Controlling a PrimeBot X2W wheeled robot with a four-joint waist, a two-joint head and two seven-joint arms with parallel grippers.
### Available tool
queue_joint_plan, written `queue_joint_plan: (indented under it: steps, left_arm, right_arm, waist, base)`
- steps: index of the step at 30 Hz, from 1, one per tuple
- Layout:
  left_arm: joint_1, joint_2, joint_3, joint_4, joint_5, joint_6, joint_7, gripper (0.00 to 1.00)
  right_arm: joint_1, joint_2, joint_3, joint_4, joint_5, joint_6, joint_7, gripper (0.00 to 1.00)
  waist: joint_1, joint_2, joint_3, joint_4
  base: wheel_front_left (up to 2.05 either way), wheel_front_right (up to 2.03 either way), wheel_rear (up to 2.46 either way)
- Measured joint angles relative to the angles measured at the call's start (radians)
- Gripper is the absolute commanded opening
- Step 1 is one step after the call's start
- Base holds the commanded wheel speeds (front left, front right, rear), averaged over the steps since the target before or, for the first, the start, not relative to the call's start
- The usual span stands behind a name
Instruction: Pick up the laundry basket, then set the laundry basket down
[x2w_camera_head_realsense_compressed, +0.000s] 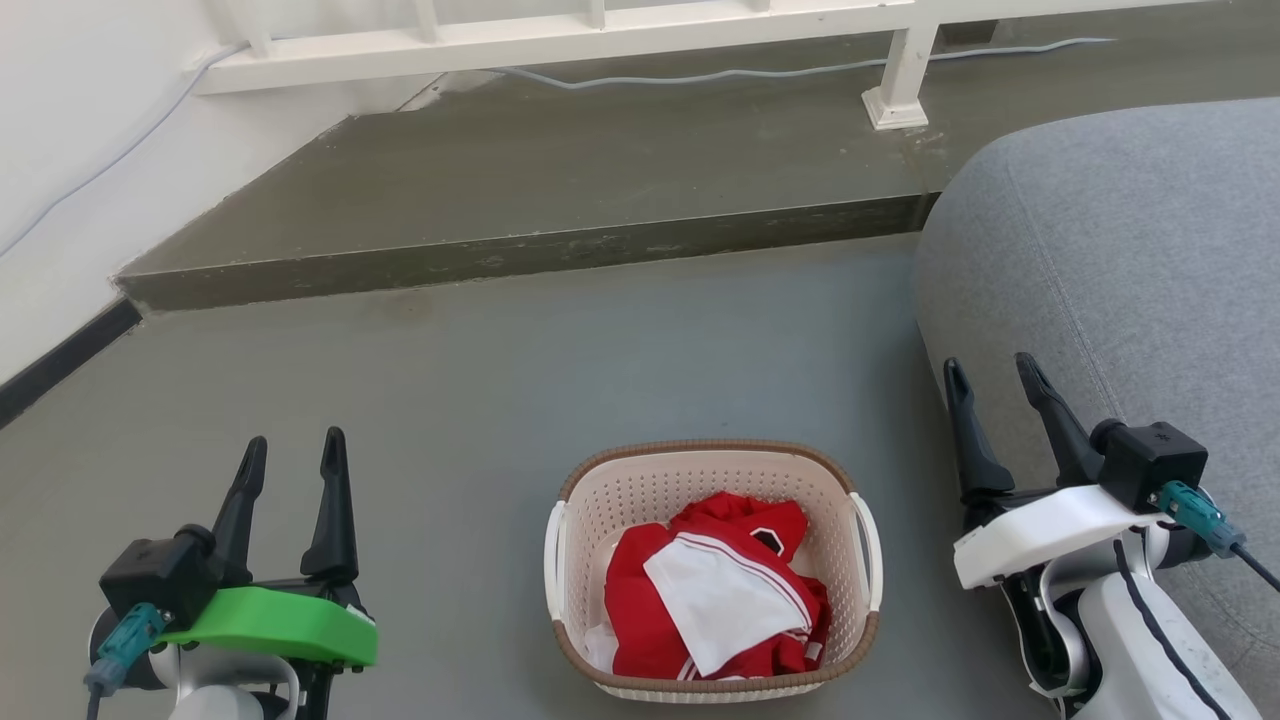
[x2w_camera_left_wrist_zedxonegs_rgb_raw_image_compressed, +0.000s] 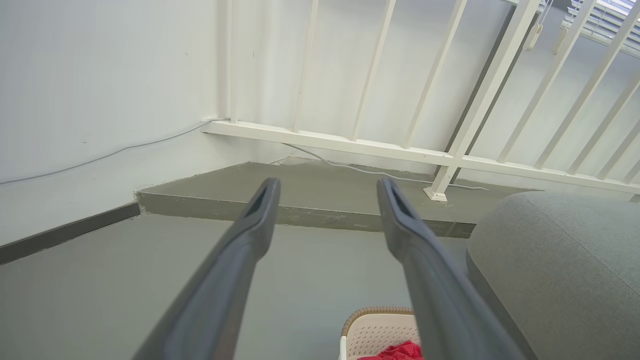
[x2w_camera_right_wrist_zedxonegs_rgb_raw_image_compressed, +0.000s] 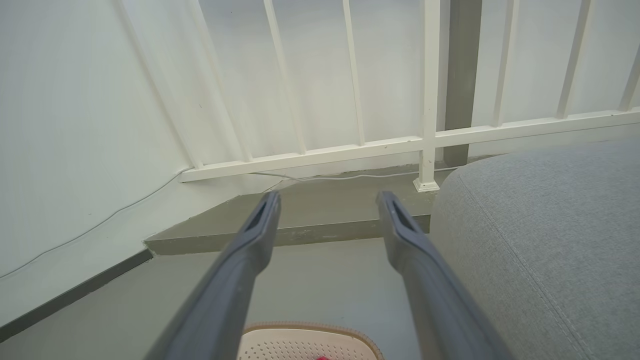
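Left gripper low left: fingers point up, spread apart, empty. Green wrist cover. Right gripper low right: also spread and empty, fingers lean slightly left. White wrist cover, pale forearm below it.

Left claw spread, empty, over grey floor; laundry basket corner at bottom edge, red cloth inside.

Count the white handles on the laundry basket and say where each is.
2. The left handle is on the side of the laundry basket nearest the left gripper; the right handle is on the side nearest the right gripper. Both grippers are open, touching neither.
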Motion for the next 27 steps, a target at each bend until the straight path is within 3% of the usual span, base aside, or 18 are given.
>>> queue_joint_plan:
  steps: [27]
  left_arm:
    - [0.019, -0.023, 0.035, -0.004, 0.020, -0.026, 0.000, 1.00]
  right_arm:
    - [0.019, 0.030, -0.051, 0.001, -0.045, 0.044, 0.000, 1.00]
  waist:
    - [0.0000, 0.0000, -0.002, -0.004]
  base:
    - [0.00, 0.00, 0.00]
